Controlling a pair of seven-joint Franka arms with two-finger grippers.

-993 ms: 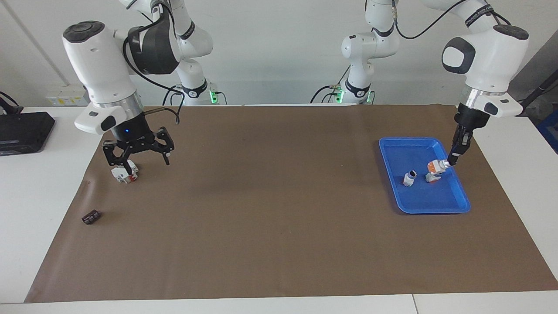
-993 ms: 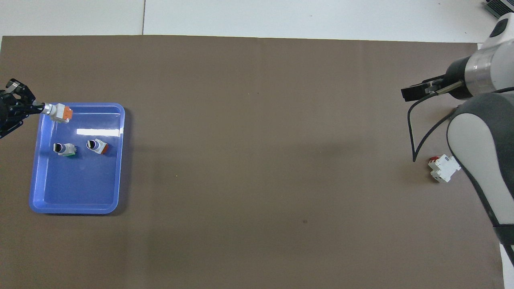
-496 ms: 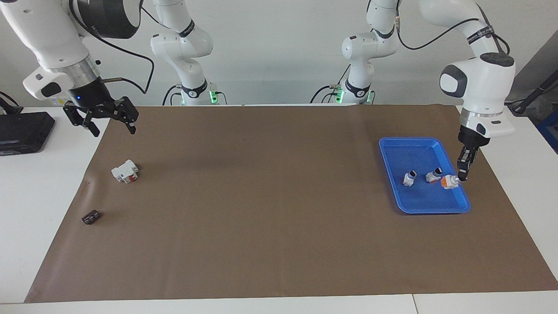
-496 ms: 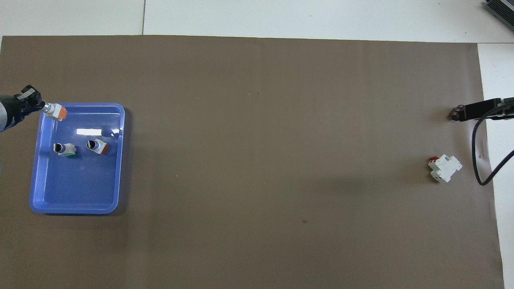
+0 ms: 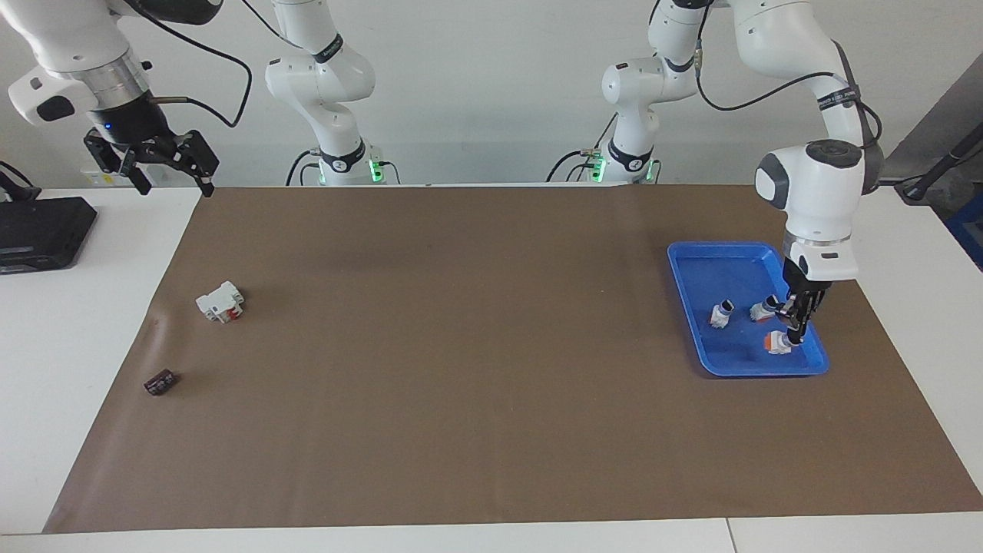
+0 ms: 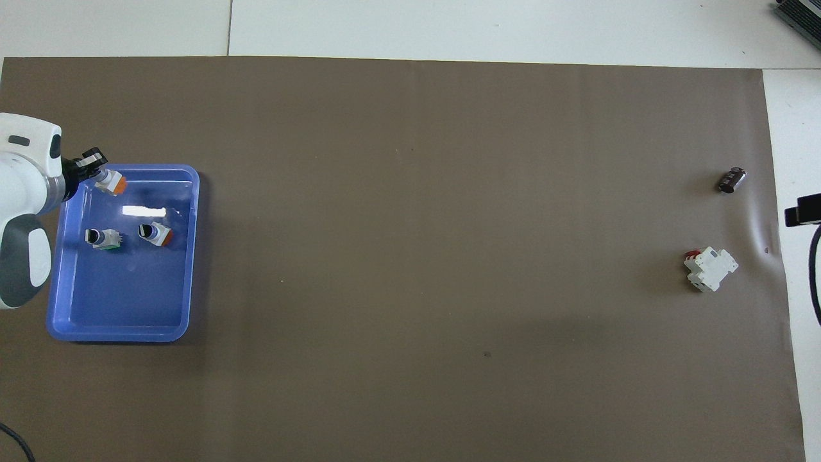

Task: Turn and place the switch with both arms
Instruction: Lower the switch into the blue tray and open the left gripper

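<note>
Altogether three switches (image 5: 777, 342) in tray (image 5: 714, 257), two arms (image 5: 814, 177).

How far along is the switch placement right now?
Done: two other switches already lie in the blue tray. In hand: the left end effector grips the orange-ended switch by its knob end, low over the tray's corner farther from the robots; I cannot tell if it touches the floor. Left: release and withdraw. The right end effector hangs open over the right arm's end of the table, waiting.
</note>
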